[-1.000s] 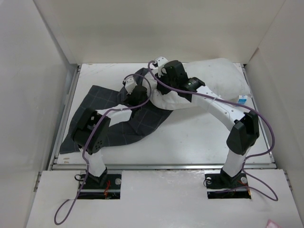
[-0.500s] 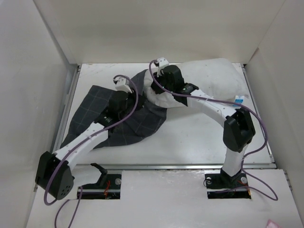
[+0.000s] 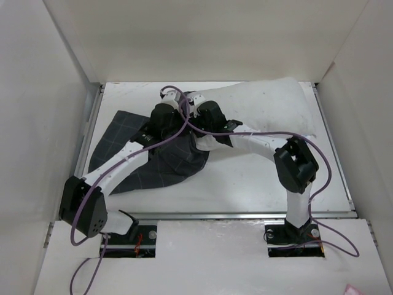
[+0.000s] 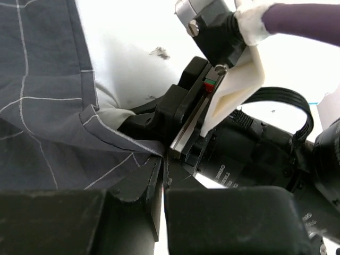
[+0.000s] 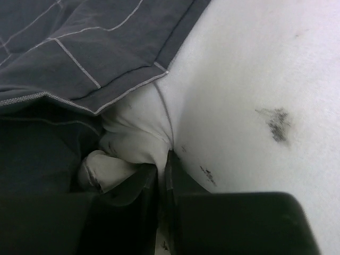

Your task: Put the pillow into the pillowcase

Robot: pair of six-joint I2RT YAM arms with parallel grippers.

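The white pillow (image 3: 264, 104) lies at the back right. The dark grid-check pillowcase (image 3: 138, 163) lies at the left, its open edge against the pillow's left end. My left gripper (image 3: 179, 126) is shut on the pillowcase's hem; in the left wrist view it (image 4: 162, 159) pinches the hem of the pillowcase (image 4: 42, 106), with the pillow (image 4: 133, 69) just behind. My right gripper (image 3: 195, 123) is shut on the pillow's bunched corner; in the right wrist view it (image 5: 162, 167) is at the mouth of the pillowcase (image 5: 79, 48) and holds the pillow (image 5: 255, 79). The pillow's tag is out of view.
The two wrists are close together; the right wrist's camera mount (image 4: 234, 79) fills the left wrist view. White walls (image 3: 55, 92) enclose the table on three sides. A metal rail (image 3: 209, 215) runs along the table's near edge.
The left gripper has risen at the pillowcase's open edge. The right gripper has pulled the pillow's corner left and nearer, against the pillowcase. The pillow has shifted left.
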